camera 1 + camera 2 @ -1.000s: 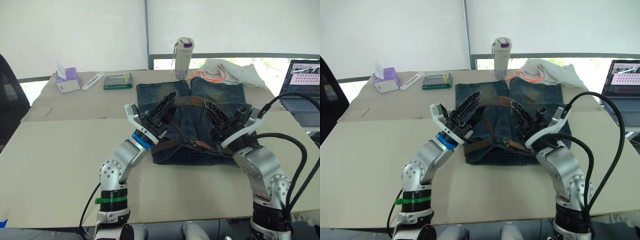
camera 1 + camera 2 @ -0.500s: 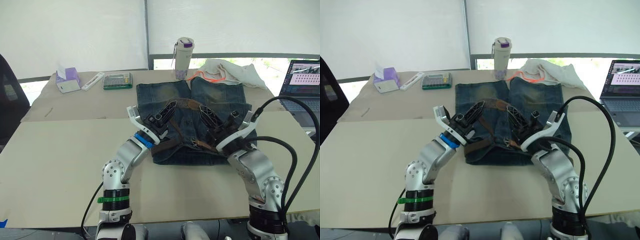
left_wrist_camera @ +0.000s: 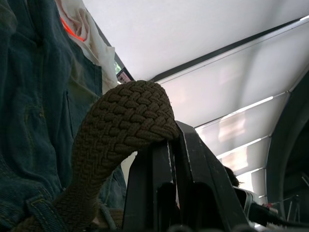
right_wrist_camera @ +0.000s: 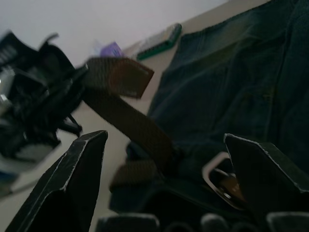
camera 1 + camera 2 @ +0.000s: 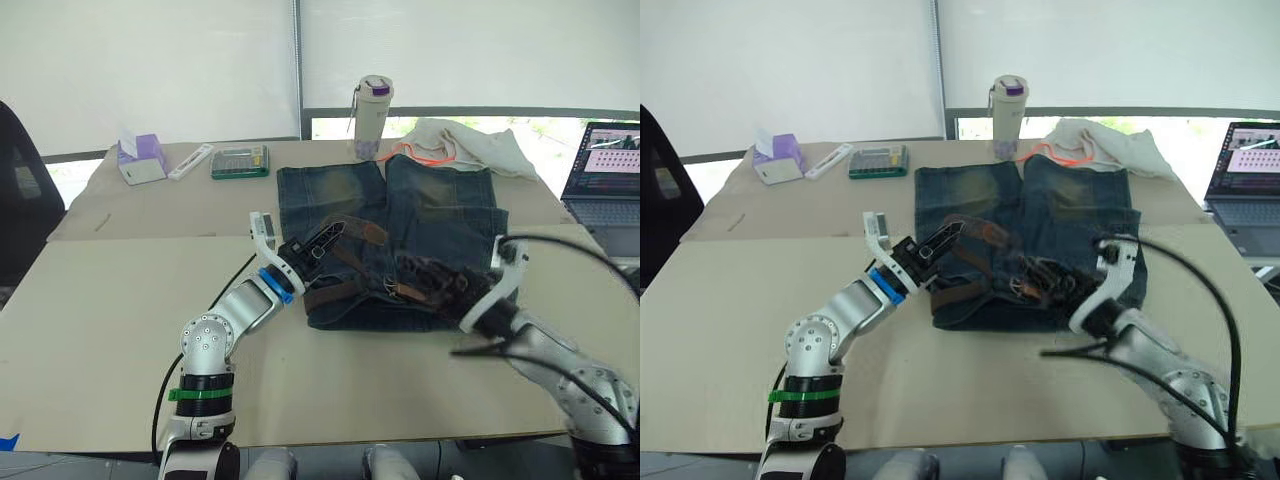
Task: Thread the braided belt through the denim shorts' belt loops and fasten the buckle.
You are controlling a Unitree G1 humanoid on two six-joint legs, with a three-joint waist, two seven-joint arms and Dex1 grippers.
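- The left hand is pressed together on the braided belt; in the left wrist view the strap is seen bent over the closed fingers and held there.
- Compared with a second ago, the left hand is seen lower and drawn back toward the left side of the denim shorts, with the belt's tail end lifted off the denim beyond the fingertips.
- The right hand is spread wide: in the right wrist view its two fingers stand well apart, with nothing between them.
- That hand has dropped from its raised pose of a second ago and is now held low over the waistband, just beside the buckle, which lies on the denim at the belt's other end.
- The shorts lie flat near the middle of the desk, waistband toward the near edge, legs toward the far edge.
- Whether the strap passes through any belt loops cannot be told.
- The change is judged to mean that the free end is being offered to the buckle; fastening is not yet done.
- Along the far edge stand a bottle, a green case with a clear lid and a tissue box.
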